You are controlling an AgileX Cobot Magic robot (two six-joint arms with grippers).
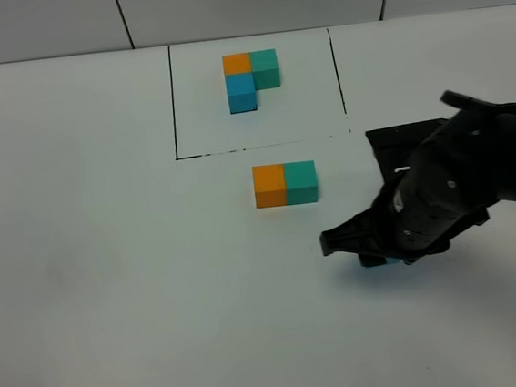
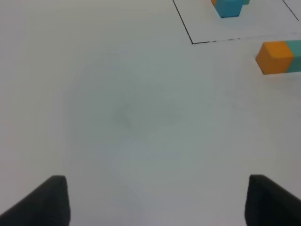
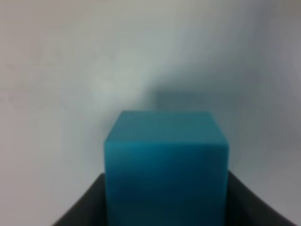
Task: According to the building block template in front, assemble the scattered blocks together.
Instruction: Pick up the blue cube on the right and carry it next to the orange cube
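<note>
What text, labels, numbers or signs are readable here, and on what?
None readable in any view. The template cubes, the orange cube, the teal-green cube and the blue cube in the right hand show plain faces. The black frame line is only a drawn rectangle; the table bears no print.

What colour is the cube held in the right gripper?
Sky-blue. The blue cube shows best in the right wrist view.

White table (image 1: pixel 94 292) bears the black-framed template trio (image 1: pixel 251 77) upper centre; orange cube (image 1: pixel 269 186) touches teal cube (image 1: pixel 301 182) mid-frame.
</note>
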